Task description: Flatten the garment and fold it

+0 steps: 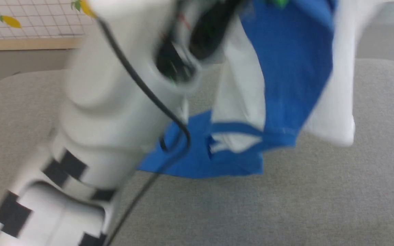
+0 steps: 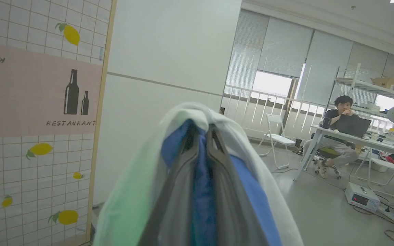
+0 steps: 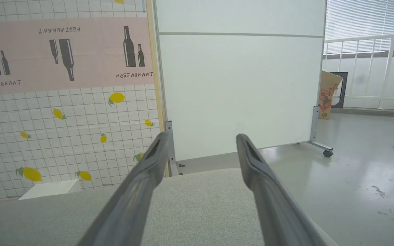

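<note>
1. The left arm [image 1: 108, 112] is raised high above the table [image 1: 286, 205], blurred in the head view, with a black cable running down its pale forearm.
2. The left tool [image 2: 202, 131] is pinched almost shut on the garment [image 1: 286, 68]. Blue and white cloth is bunched between and draped over its two fingers.
3. The garment hangs from that grip above the middle of the table. Its lowest blue fold reaches down towards the tabletop, though whether it touches cannot be told.
4. The right tool [image 3: 202, 138] is held well above the table, its fingers spread wide with nothing between them.
5. Beyond the table's far edge, a pink band [image 3: 63, 51] with black bottle silhouettes reads "RESTAURANT". One print of the word is upside down. It sits on a white tiled panel [image 3: 63, 136] dotted with lemons.
6. The table is covered in pale grey fabric and has rounded corners.
7. Past the table stand a white partition [image 3: 238, 92] on castors and a pale grey floor [image 3: 354, 164]. Farther off, a person [image 2: 340, 112] sits behind a laptop [image 2: 352, 126].
</note>
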### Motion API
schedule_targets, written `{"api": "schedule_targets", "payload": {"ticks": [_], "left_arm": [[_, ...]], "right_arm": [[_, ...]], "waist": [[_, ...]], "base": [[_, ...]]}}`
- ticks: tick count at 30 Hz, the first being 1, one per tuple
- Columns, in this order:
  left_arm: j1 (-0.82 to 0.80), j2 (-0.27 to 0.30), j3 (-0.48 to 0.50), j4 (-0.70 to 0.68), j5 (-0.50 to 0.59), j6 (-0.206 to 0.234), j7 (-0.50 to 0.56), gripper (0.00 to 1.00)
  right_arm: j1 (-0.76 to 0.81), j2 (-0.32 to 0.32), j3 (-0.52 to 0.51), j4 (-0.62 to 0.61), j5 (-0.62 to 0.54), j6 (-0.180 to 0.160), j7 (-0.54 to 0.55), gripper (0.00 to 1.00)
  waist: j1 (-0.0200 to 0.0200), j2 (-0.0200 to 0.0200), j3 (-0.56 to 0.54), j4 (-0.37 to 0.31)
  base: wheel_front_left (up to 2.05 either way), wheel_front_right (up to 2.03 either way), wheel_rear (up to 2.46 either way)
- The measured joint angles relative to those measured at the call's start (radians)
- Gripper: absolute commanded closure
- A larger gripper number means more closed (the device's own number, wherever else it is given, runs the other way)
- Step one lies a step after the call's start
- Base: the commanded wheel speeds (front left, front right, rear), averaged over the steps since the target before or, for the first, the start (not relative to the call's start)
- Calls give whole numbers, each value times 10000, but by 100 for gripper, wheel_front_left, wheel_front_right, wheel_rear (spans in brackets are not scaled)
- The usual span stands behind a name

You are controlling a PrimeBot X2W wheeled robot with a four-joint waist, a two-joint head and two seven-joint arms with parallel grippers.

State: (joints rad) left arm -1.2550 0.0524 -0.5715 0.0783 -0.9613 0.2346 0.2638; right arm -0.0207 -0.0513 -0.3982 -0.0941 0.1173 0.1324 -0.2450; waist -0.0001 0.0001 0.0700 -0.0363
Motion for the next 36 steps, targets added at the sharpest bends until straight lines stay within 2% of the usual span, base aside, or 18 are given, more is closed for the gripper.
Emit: {"api": "schedule_targets", "payload": {"ticks": [4,9,14,18,23,24,25,33,36], "left_arm": [[1474,-6,-1396,-274,-313,462,-637,100],[3163,-35,-2543,75,-357,784,-1634,100],[4241,-25,-4144,1960,460,880,-2134,100],[4567,12,-4704,3661,859,940,-2357,100],[4591,-4,-4955,4926,886,604,-2573,100],[4570,-2,-4976,5010,886,525,-2711,52],[4549,2,-4987,5022,880,451,-2809,0],[4295,12,-4422,4502,533,410,-4230,0],[4407,449,-4027,3843,520,640,-4644,0]], "right_arm": [[-22,4,-21,-130,0,0,86,0],[-186,4,67,-236,2,0,132,0],[-382,2,242,-245,75,-2,201,0],[-584,6,412,-192,140,0,201,0],[-682,4,491,-38,171,0,188,0],[-683,4,485,-6,180,0,186,0],[-683,2,479,25,184,0,184,0],[-677,4,445,192,157,0,157,0],[-628,4,447,188,142,0,176,0]], "waist": [[0,0,225,-164],[0,0,610,-345],[0,0,1118,-531],[0,0,1509,-699],[0,0,1958,-919],[1,0,2027,-952],[0,0,2073,-970],[0,0,1823,-838],[0,0,1538,-703]], "base": [[0,0,0],[0,0,0],[0,0,0],[0,0,0],[0,0,0],[0,0,0],[0,0,0],[0,0,0],[0,0,0]]}}
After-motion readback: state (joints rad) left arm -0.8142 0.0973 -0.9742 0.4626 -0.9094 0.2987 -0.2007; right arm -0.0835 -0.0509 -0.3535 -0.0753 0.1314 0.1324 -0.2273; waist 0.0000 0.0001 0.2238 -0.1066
